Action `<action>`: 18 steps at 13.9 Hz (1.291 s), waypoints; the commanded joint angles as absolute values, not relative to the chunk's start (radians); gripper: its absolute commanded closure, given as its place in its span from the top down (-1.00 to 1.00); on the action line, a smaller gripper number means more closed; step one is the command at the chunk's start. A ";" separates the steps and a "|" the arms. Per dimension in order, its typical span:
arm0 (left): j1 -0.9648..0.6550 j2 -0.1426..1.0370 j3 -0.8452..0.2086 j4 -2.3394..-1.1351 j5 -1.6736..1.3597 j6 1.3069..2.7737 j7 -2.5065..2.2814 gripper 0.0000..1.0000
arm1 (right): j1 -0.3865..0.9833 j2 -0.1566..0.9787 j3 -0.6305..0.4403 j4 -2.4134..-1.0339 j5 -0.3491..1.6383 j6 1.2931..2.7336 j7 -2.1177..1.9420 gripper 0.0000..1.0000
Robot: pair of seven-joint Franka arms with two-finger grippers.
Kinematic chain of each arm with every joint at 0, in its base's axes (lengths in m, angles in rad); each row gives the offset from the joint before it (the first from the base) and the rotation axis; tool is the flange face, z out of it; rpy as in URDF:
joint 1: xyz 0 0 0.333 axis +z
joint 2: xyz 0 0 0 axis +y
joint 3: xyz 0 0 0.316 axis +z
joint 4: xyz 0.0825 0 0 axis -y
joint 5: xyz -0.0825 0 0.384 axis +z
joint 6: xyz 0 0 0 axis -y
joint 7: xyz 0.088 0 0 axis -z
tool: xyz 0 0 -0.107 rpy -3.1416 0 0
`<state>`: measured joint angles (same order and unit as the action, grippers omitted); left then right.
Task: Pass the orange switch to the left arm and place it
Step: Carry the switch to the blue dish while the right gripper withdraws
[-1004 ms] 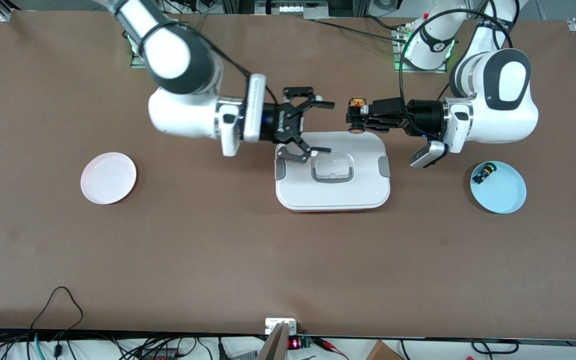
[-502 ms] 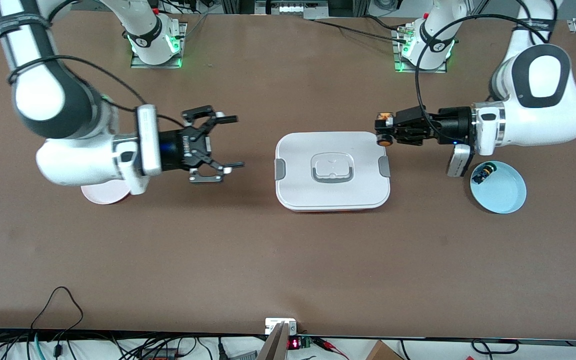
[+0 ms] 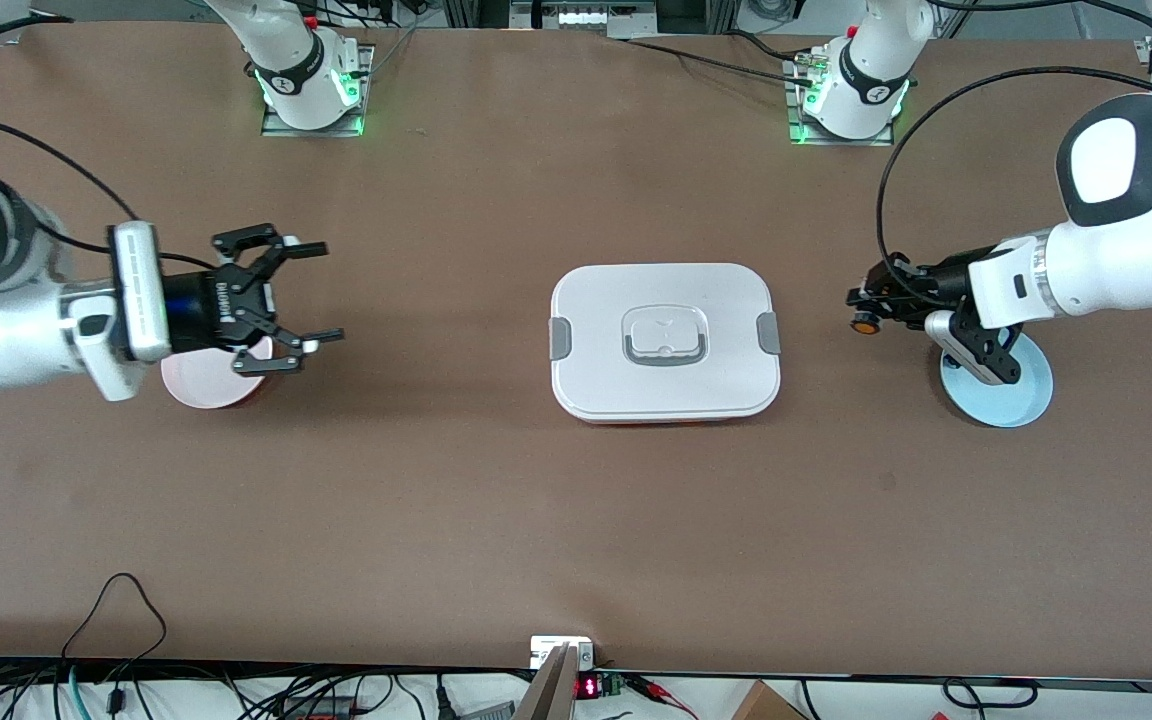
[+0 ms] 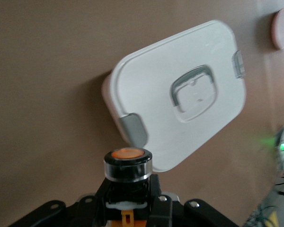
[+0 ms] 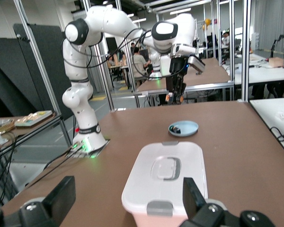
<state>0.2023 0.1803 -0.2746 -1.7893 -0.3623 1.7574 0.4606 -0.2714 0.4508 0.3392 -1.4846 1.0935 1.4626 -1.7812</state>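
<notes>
Gripping the orange switch [image 3: 866, 324] in the left gripper [image 3: 864, 308] above bare table between the white box [image 3: 664, 341] and blue plate [image 3: 1021, 398], right gripper [image 3: 304, 291] spread wide over the pink plate [image 3: 198, 386].

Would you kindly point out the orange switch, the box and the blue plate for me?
orange switch [image 4: 128, 154]: left wrist view, on its round orange cap.
box [image 3: 664, 385]: front view, on the bare lid below the handle.
blue plate [image 3: 1028, 398]: front view, on its exposed rim area.

The box [image 3: 665, 375] is showing white with grey clips. The orange switch [image 4: 128, 163] is gleaming orange-capped over black, beside a pale blue plate [image 3: 1021, 405] and a pink plate [image 3: 198, 390].
</notes>
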 commanded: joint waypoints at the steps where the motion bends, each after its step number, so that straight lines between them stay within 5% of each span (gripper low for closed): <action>1: 0.201 0.218 -0.281 -1.759 -0.137 1.761 0.552 -0.76 | -0.307 0.427 0.312 -1.401 0.962 1.388 -1.773 1.00; 4: 0.225 0.279 -0.279 -1.763 0.123 1.767 0.759 -0.76 | -0.145 0.361 0.036 -1.400 0.913 1.394 -1.776 1.00; 6: 0.291 0.330 -0.279 -1.781 0.237 1.839 0.944 -0.76 | -0.117 0.304 -0.053 -1.422 0.861 1.451 -1.761 1.00; 13: 0.523 0.543 -0.278 -1.801 0.357 2.173 1.478 -0.75 | -0.060 0.143 -0.069 -1.447 0.388 1.543 -1.363 1.00; 18: 0.543 0.592 -0.279 -1.804 0.414 2.223 1.559 -0.73 | 0.032 0.088 -0.069 -1.447 0.157 1.528 -0.793 1.00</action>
<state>0.5413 0.5883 -0.2629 -1.8080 0.3695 2.2162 1.5374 -0.0163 0.1212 -0.0532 -1.4133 0.2254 1.5224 -0.9815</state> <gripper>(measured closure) 0.661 0.000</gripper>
